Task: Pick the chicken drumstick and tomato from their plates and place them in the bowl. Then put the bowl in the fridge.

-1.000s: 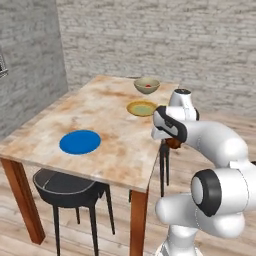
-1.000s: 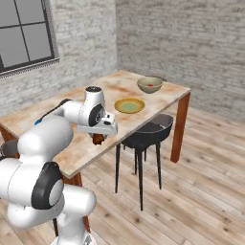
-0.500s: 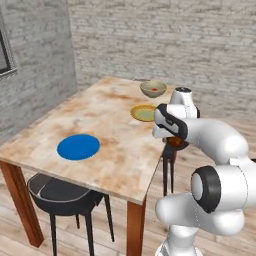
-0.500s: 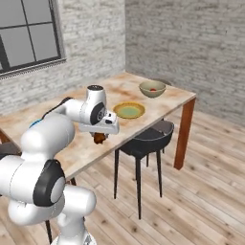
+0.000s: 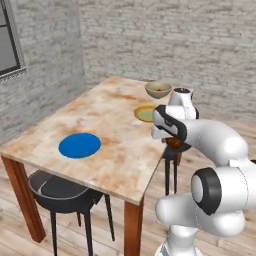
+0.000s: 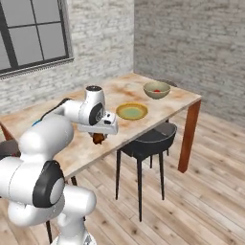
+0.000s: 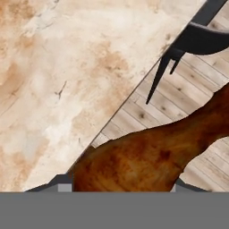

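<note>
My gripper (image 5: 172,141) is shut on the chicken drumstick (image 5: 175,144), a dark reddish-brown piece hanging just past the table's right edge. In the right base view the gripper (image 6: 99,136) holds the drumstick (image 6: 99,139) at the table's near edge. Close up, the drumstick (image 7: 147,156) lies across between the jaws. The olive-tan bowl (image 5: 152,93) (image 6: 157,95) stands at the far end of the table with the red tomato (image 5: 159,90) (image 6: 157,90) inside. The yellow-rimmed plate (image 5: 145,113) (image 6: 131,111) and the blue plate (image 5: 80,145) lie bare. The fridge is out of view.
The wooden table (image 5: 110,107) (image 6: 119,86) has a black stool (image 5: 62,192) under its near-left side and a black chair (image 6: 148,139) (image 7: 201,36) by the side where my hand hangs. Brick walls stand behind; wooden floor lies around.
The whole picture has shifted, so the base has moved along the table. The drumstick stays in the shut gripper at the table's edge.
</note>
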